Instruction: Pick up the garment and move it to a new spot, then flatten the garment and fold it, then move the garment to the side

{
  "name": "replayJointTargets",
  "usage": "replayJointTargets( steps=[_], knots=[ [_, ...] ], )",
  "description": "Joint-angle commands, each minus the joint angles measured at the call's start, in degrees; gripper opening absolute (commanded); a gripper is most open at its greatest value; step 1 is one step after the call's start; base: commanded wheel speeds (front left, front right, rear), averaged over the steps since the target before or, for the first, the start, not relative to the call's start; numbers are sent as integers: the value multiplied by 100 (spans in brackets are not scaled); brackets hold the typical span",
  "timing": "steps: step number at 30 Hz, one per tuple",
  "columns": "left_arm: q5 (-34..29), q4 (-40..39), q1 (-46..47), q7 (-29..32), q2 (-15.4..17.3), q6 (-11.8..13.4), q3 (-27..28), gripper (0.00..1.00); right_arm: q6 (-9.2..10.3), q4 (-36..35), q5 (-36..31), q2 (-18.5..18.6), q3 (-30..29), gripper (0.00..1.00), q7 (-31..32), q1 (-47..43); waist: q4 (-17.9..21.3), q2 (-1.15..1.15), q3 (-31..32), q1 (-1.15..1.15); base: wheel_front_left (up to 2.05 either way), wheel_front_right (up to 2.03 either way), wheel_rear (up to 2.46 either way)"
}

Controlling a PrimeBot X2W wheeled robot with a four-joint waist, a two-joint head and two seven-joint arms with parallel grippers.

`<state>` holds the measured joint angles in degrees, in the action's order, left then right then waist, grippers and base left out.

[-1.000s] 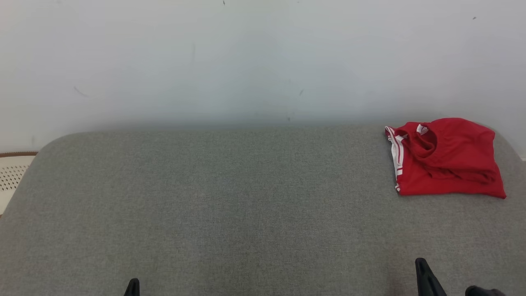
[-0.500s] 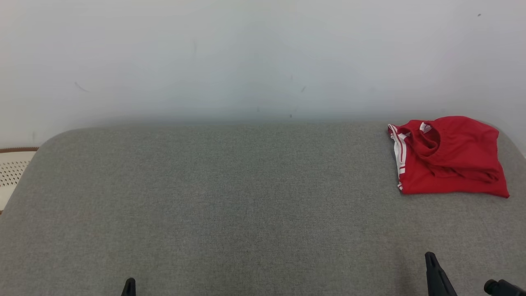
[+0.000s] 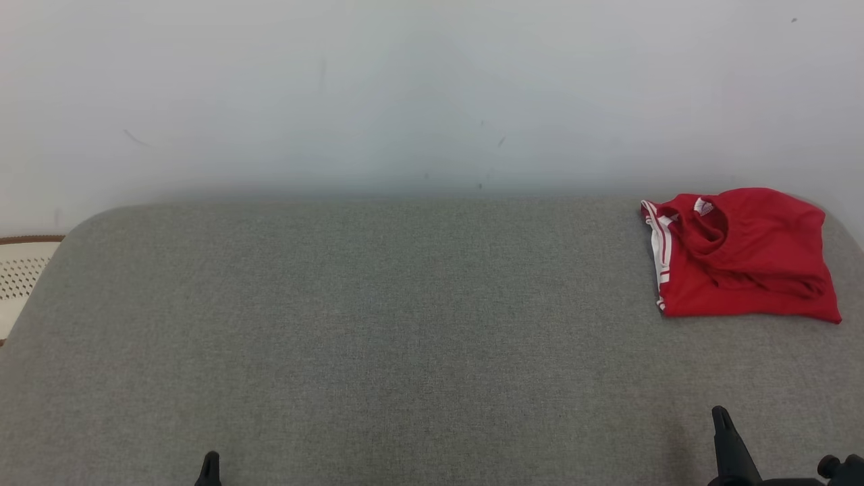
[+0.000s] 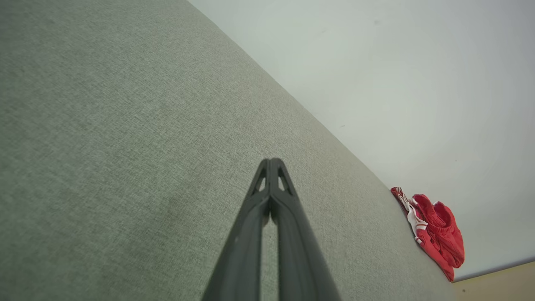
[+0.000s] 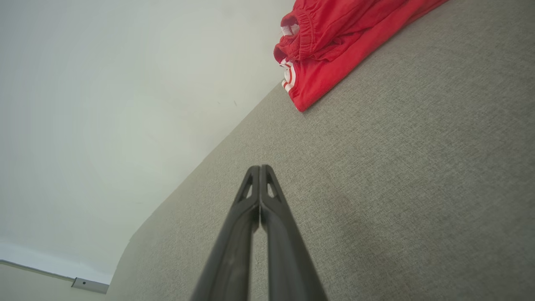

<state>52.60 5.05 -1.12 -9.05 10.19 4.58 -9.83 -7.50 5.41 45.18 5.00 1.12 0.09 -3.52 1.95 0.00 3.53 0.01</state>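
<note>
The garment (image 3: 739, 256) is a folded red piece with white side stripes, lying at the far right corner of the grey cushioned surface (image 3: 378, 324). It also lies far off in the left wrist view as the garment (image 4: 436, 230) and at the top of the right wrist view as the garment (image 5: 334, 46). My right gripper (image 3: 721, 415) is shut and empty near the front edge, well short of the garment. Its tips (image 5: 260, 168) press together above bare fabric. My left gripper (image 3: 210, 459) is shut at the lower left, tips (image 4: 271, 161) closed with nothing held.
A pale wall (image 3: 405, 94) rises right behind the cushioned surface. A white perforated object with a brown rim (image 3: 20, 277) sits past the left edge. The surface's corners are rounded, and the garment lies close to the right one.
The head view has drifted, so the garment sits slightly farther right and higher. The right gripper tip has shifted right and up in view. The left tip barely moved.
</note>
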Motion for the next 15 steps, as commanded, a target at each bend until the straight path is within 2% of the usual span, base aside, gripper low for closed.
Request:
replayJointTargets(
  steps=[1, 15],
  knots=[
    [173, -37, 115, 23, 0, -41, 60, 0, 0, -26, 174, 42, -39, 0, 35, 166, -3, 0, -5, -1, 0, 0, 0],
    [1026, 88, 199, 169, -157, -305, 255, 0, -1, 206, 1218, 46, -272, 0, 296, 383, -34, 0, -66, -1, 0, 0, 0]
  ],
)
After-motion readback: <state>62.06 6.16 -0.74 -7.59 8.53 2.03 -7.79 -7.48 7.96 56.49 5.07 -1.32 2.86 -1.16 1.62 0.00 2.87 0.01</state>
